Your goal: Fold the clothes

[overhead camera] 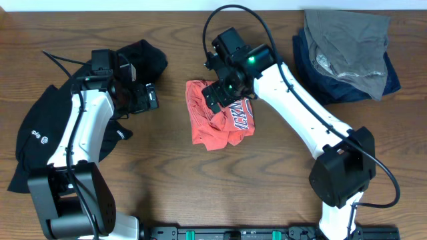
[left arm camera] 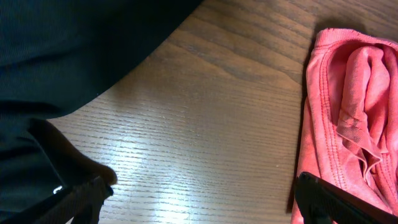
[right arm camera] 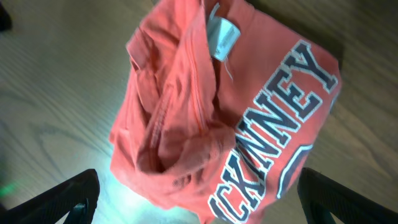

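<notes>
The orange-red T-shirt (overhead camera: 221,123) lies crumpled at the table's middle, its white-and-navy lettering facing up (right arm camera: 273,118); its hem shows in the left wrist view (left arm camera: 348,118). My right gripper (overhead camera: 227,90) hovers over the shirt's far edge, jaws wide open (right arm camera: 199,199), holding nothing. The black top (overhead camera: 47,133) with a small white logo lies at the left under my left arm; it also shows in the left wrist view (left arm camera: 74,43). My left gripper (overhead camera: 152,99) is open and empty (left arm camera: 199,199) over bare wood between the two garments.
A pile of grey and navy clothes (overhead camera: 347,53) lies at the far right corner. The wooden table (overhead camera: 173,180) has bare wood in front of the shirt. Cables run from both arms.
</notes>
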Controlling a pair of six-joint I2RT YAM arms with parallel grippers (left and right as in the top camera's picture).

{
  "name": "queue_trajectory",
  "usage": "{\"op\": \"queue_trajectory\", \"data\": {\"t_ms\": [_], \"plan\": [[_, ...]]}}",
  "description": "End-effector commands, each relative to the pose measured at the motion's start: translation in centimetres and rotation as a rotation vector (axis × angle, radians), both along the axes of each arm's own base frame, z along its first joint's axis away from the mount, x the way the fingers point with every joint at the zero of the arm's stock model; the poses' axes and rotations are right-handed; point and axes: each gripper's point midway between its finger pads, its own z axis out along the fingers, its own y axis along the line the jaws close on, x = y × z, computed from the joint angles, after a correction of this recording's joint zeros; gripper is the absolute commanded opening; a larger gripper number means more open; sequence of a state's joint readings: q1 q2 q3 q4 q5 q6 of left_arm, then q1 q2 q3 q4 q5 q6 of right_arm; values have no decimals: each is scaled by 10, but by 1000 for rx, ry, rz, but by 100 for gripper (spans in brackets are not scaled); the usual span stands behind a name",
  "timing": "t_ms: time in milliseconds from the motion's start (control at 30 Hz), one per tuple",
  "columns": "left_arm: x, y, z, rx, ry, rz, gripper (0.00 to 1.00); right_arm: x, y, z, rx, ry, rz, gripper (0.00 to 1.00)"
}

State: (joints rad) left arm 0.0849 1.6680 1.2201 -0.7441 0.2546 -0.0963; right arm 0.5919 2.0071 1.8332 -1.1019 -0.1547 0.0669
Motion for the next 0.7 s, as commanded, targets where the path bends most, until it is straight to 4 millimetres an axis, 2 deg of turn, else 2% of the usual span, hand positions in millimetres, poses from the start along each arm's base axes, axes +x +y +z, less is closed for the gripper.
{"op": "queue_trajectory", "data": {"t_ms": [0,33,133,167,200,267,367,433,567,667], "plan": [[5,4,14,22,-41,-8,98,-14,-3,-13,-19,57,21,99],[5,4,13,22,-41,-8,98,-21,-3,-19,-16,91,29,92],[5,4,13,22,-40,-8,98,-43,-4,-38,-10,178,54,44],[5,4,13,22,-40,-8,98,-49,-4,-44,-10,202,57,33],[5,4,13,22,-40,-8,98,-52,-5,-49,-10,216,58,29],[5,4,13,22,-41,-8,98,-54,-3,-56,4,224,57,34],[5,4,13,22,-41,-8,98,-44,3,-58,37,191,40,56],[5,4,13,22,-40,-8,98,-35,10,-55,68,154,38,65],[4,4,13,21,-36,-8,98,-29,23,-49,135,132,52,68],[4,4,13,21,-35,-9,98,-28,26,-49,140,124,56,68]]}}
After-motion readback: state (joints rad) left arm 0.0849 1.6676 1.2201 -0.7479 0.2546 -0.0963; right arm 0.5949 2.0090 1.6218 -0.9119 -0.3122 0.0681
